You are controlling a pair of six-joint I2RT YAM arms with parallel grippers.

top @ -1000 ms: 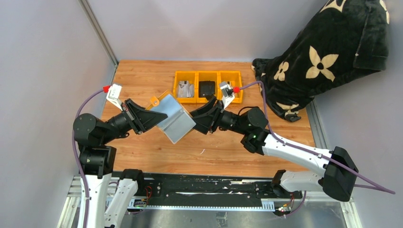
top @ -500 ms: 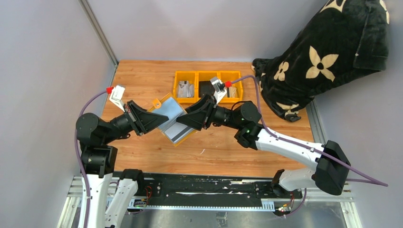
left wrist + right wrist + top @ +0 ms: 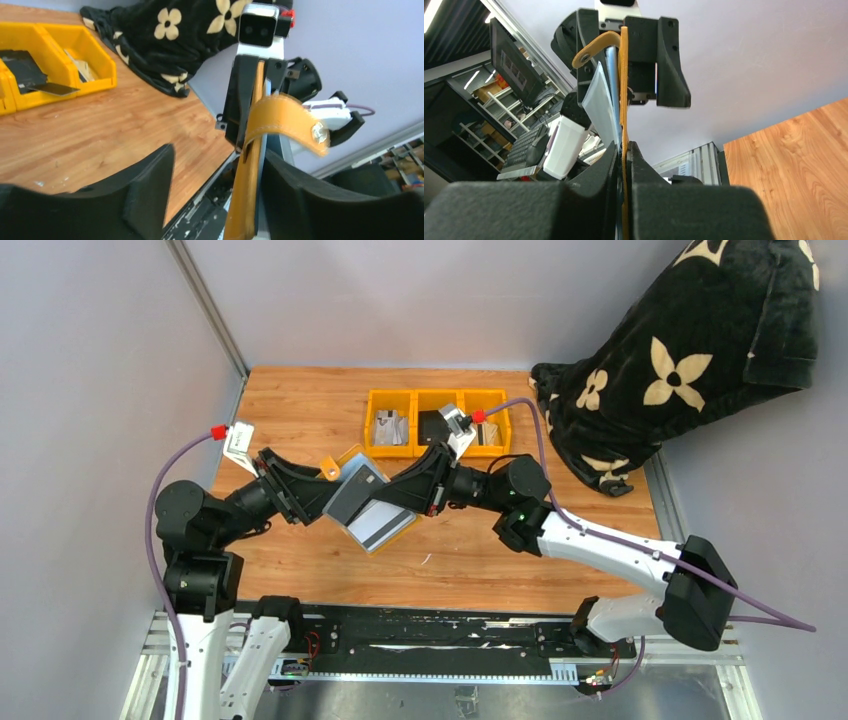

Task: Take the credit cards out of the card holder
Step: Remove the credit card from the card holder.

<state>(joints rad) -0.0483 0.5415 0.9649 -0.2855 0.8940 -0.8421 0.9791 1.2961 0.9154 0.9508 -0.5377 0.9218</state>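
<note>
Card holder (image 3: pixel 380 523) — a small mustard-yellow leather bifold wallet with grey-blue lining — hangs opened in the air above the wooden bench (image 3: pixel 300 410), between the two arms. On the left, the left hand (image 3: pixel 325 495) has its jaws standing apart on either side of the wallet's edge and grips nothing. The yellow snap strap (image 3: pixel 327 466) curls loose beside it. A flat dark rectangle against the lining is, I judge, one of the thin credit cards (image 3: pixel 352 497) in its pocket; the second, pale with a black stripe, lies below it. Right of it, the right hand (image 3: pixel 392 498) is pinched tight on the other leather leaf. The step looks like a regrip before pulling. That pinch should sit on leather alone, clear of the pocket mouth, while the left closes on a card's bare edge — not the strap — and draws along the slot. Behind stand three joined bright yellow plastic bins (image 3: pixel 437 397): the left one holds something silvery, the middle a black square item, the right a pale thing half hidden by the wrist. At far right lies a black blanket with cream flowers (image 3: pixel 680 350).
</note>
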